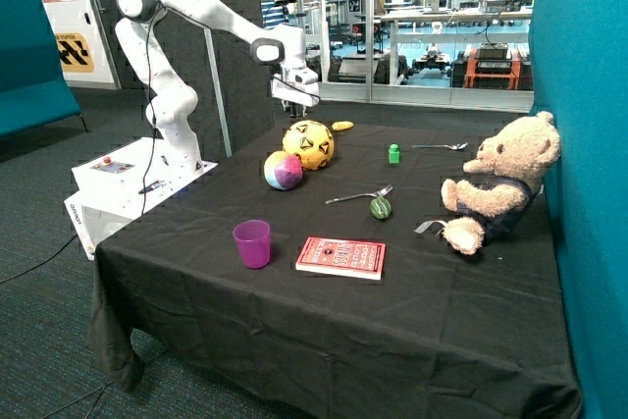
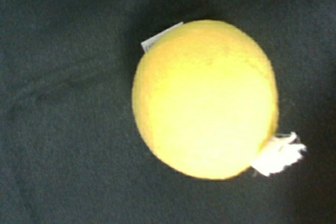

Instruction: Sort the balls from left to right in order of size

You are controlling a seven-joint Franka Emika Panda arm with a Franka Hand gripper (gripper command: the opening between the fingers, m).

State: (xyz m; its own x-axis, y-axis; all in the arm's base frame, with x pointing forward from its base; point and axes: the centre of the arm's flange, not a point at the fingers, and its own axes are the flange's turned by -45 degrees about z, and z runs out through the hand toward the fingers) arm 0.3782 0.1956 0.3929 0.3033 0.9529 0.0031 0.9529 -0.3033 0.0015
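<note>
The large yellow ball [image 1: 308,144] with black triangle marks sits toward the back of the black table. The mid-sized pink-blue-yellow-green ball [image 1: 283,171] touches it on the near side. A plain yellow round soft thing [image 2: 205,98] with a white tag fills the wrist view on the black cloth. It looks like the small yellow ball, and the outside view does not show it apart from the big ball. My gripper [image 1: 294,102] hangs just above and behind the large ball, holding nothing that I can see.
A flattish yellow oval piece [image 1: 341,126] lies behind the large ball. A green cube [image 1: 393,153], two spoons [image 1: 358,195] [image 1: 442,147], a small green ball [image 1: 380,207], a purple cup [image 1: 251,243], a red book [image 1: 340,257] and a teddy bear [image 1: 500,183] stand on the table [image 1: 196,233].
</note>
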